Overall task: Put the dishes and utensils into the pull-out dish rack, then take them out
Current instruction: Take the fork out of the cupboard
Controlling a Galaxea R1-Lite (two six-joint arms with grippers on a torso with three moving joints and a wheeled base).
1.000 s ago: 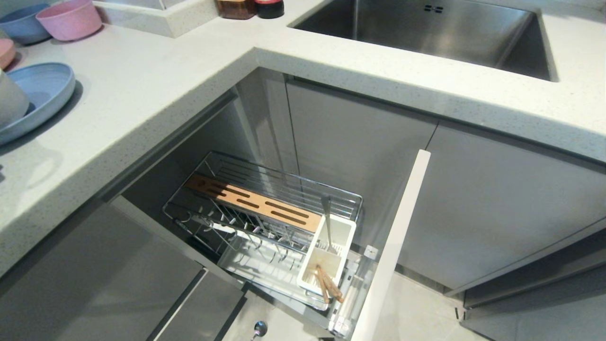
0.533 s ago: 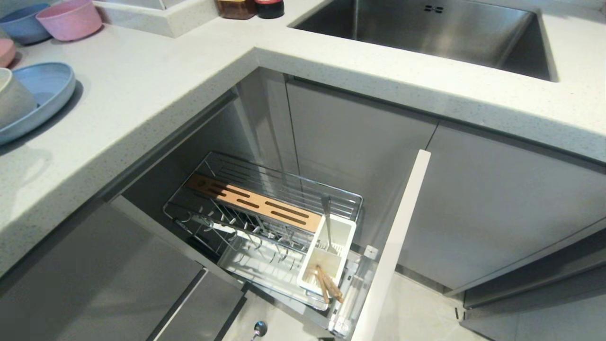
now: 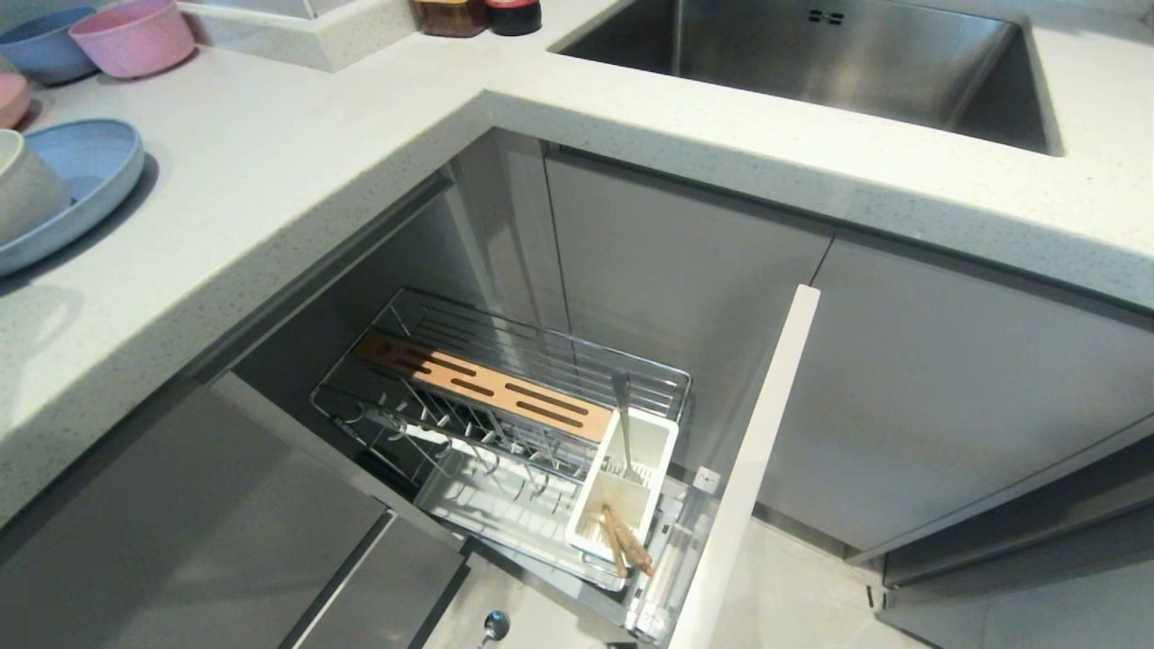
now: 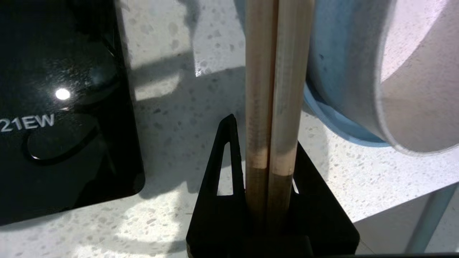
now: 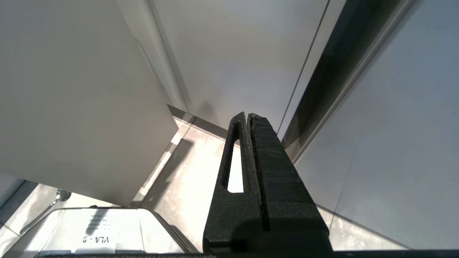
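My left gripper (image 4: 267, 136) is shut on a pair of light wooden chopsticks (image 4: 276, 71), which stick out straight ahead of it over the speckled counter. Just beside them the cream-white bowl (image 4: 412, 89) sits on the light-blue plate (image 4: 333, 123). In the head view that bowl (image 3: 27, 185) and plate (image 3: 95, 167) are at the counter's far left edge. The left gripper is outside the head view. The pull-out dish rack (image 3: 505, 361) stands open below. In its white caddy (image 3: 663, 451) are the silver spoon (image 3: 623, 415) and two more wooden chopsticks (image 3: 627, 545). My right gripper (image 5: 248, 114) is shut, empty, and hangs low by the cabinet fronts.
A black glass cooktop (image 4: 61, 107) lies on the counter close to the left gripper. Pink (image 3: 135, 36) and blue (image 3: 41, 45) small bowls stand at the back left. The steel sink (image 3: 811, 63) is at the back right. The rack's pale front panel (image 3: 748, 469) juts out.
The bowl at the left edge shows slightly further right than a second ago. The shadow on the counter below it has shifted. The rack and its contents are unchanged.
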